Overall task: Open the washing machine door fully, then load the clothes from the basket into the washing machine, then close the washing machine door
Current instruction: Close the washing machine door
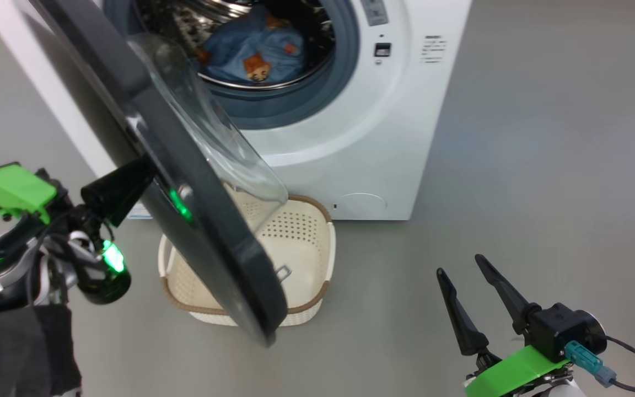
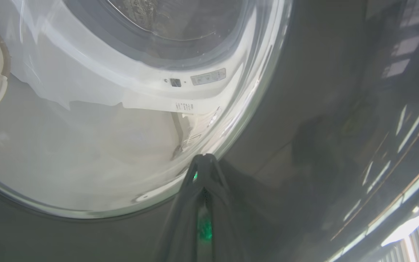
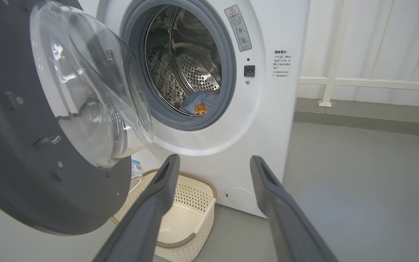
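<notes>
Blue clothes (image 1: 254,52) are lying low in the drum of the washer (image 1: 361,138), behind the gasket's bottom lip. The basket (image 1: 309,237) is sitting empty on the floor at the washer's front bottom edge. So closing is the step in hand.

The door (image 1: 207,231) is hanging about half swung. The left gripper (image 2: 204,163), fingers pressed together, is pointing at the door's glossy outer face just beside the window rim. It seems to be touching, though reflections are blurring the contact. The right gripper (image 1: 459,263) is hanging spread and holding nothing, well apart.

Pushing well means staying on the black frame rather than the glass, following the hinge arc steadily, and pressing until the latch is catching.
</notes>
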Available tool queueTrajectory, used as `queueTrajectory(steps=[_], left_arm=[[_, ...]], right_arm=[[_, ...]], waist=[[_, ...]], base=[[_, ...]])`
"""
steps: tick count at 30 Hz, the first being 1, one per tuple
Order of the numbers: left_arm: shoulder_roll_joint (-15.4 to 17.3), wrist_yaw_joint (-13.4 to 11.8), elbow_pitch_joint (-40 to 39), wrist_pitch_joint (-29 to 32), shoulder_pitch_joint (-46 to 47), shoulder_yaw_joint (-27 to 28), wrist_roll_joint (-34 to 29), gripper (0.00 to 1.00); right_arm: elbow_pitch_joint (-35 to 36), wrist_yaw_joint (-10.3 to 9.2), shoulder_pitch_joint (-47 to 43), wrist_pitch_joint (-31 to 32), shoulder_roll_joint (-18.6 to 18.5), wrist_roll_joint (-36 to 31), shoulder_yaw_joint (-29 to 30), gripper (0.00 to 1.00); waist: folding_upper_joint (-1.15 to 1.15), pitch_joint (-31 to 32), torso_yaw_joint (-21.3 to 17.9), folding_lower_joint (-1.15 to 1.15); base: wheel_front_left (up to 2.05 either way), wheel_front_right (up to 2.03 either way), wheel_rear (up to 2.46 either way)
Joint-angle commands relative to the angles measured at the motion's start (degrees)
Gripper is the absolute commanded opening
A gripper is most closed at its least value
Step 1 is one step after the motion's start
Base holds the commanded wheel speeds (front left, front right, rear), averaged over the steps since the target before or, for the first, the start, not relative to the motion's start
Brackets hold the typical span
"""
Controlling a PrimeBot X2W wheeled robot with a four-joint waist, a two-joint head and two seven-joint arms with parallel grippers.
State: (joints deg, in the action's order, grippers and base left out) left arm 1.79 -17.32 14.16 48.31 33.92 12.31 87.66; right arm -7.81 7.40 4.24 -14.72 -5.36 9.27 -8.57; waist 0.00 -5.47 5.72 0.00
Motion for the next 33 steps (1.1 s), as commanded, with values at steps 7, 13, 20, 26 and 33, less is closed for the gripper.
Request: queueTrajectory(steps=[7, 13, 20, 26, 33], left_arm=[[1.1, 3.1, 4.2, -3.8, 5.3, -1.6, 3.6, 0.00], [1.1, 5.4, 8.7, -6.0, 7.4, -3.6, 5.7, 0.00], [1.1, 9.2, 13.9, -8.8, 9.8, -5.3, 7.8, 0.00], [1.1, 13.1, 19.1, -12.1, 12.2, -6.3, 9.7, 0.00], [1.1, 17.1, 25.4, -15.1, 14.5, -7.7, 11.1, 0.00]], right_arm=[[1.3, 0.09, 2.2, -0.3, 0.4, 0.2, -1.2, 1.00], [1.1, 0.09, 2.0, -0.3, 0.2, 0.3, -1.3, 1.00], [0.7, 0.09, 1.8, -0.3, 0.0, 0.3, -1.7, 1.00], [0.5, 0.09, 1.4, -0.3, -0.2, 0.3, -2.4, 1.00], [0.4, 0.09, 1.1, -0.3, -0.5, 0.3, -2.9, 1.00]], waist=[[0.00, 0.2, -3.8, 0.00], [0.00, 0.6, -5.4, 0.00], [0.00, 1.7, -6.8, 0.00], [0.00, 2.9, -7.9, 0.00], [0.00, 3.3, -8.7, 0.00]], base=[[0.00, 0.00, 0.00], [0.00, 0.00, 0.00], [0.00, 0.00, 0.00], [0.00, 0.00, 0.00], [0.00, 0.00, 0.00]])
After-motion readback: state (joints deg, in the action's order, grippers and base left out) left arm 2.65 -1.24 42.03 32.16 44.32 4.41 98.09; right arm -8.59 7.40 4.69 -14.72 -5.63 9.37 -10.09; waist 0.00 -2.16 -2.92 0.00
